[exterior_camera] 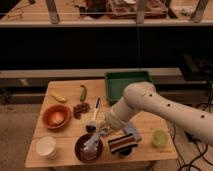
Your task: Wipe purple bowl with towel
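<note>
Fingers (97,132) clamped on limp grey-blue towel (93,141), draped into round glossy purple bowl (78,148)

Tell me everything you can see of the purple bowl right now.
The purple bowl is round, dark purple-brown and glossy-looking, standing upright near the front edge of the wooden table, between a white cup and a striped cloth. The gripper is well above its far rim, shut on the pale towel, which hangs down into the bowl and covers part of its inside. Whether the towel touches the bottom cannot be told.
</note>
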Tool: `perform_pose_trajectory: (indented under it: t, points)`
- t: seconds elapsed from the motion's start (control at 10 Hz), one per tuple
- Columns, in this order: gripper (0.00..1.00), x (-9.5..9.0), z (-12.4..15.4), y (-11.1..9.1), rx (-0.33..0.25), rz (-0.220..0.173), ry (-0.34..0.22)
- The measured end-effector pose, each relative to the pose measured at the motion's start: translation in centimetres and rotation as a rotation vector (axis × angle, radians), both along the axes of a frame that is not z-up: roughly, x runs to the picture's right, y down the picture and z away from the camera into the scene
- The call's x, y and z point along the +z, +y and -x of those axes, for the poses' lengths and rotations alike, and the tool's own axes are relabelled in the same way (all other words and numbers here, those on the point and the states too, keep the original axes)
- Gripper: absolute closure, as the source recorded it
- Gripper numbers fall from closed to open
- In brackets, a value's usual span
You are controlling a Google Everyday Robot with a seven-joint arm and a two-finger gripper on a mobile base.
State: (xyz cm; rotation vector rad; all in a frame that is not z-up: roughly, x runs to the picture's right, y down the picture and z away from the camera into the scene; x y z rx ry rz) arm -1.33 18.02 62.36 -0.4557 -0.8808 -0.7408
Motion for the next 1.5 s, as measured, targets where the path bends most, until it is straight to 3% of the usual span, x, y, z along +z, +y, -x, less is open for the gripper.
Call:
perform_pose_trajectory:
  t: [0.2, 0.6, 0.8, 1.1, 1.3, 1.5]
  points:
    - [1.00, 0.4, 1.0, 0.8, -0.021, 0.027, 0.006]
    - [1.00, 3.3, 2.5, 4.9, -0.080, 0.096, 0.022]
    - [1.00, 2.9, 3.8, 5.5, -0.110, 0.100, 0.018]
    - [1.00, 1.3, 5.5, 4.9, -0.153, 0.085, 0.002]
    - [1.00, 1.3, 6.5, 5.9, -0.172, 0.114, -0.015]
    - [1.00, 2.4, 6.5, 8.3, -0.179, 0.164, -0.015]
